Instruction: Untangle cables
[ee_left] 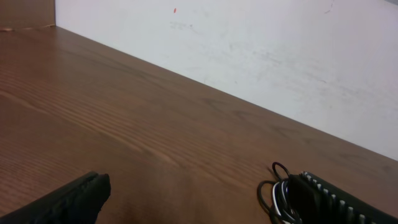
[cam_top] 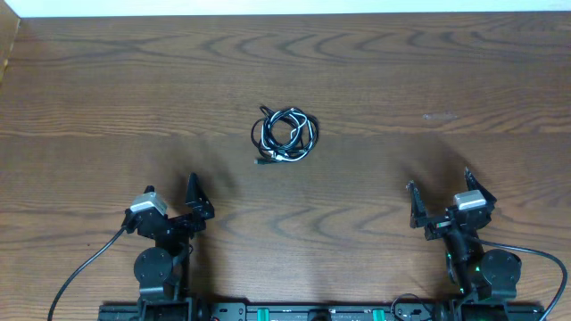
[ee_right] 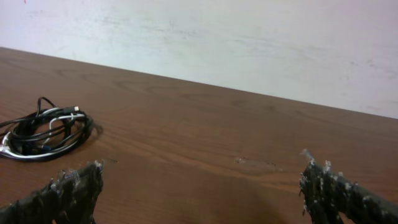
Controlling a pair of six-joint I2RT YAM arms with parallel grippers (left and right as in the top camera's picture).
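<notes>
The cables [cam_top: 285, 135], a thin black one and a thin white one coiled together in a small bundle, lie on the wooden table at its middle. The bundle shows at the left in the right wrist view [ee_right: 43, 134] and partly behind a finger at the lower right in the left wrist view [ee_left: 278, 194]. My left gripper [cam_top: 174, 198] is open and empty near the front left, well short of the bundle; its fingers frame bare wood [ee_left: 199, 190]. My right gripper [cam_top: 440, 192] is open and empty near the front right [ee_right: 200, 180].
The wooden table [cam_top: 428, 80] runs to a white wall [ee_right: 249, 43] at the back. A pale scuff mark [cam_top: 439, 116] lies on the wood at the right. Thick black wires trail from both grippers to the front edge.
</notes>
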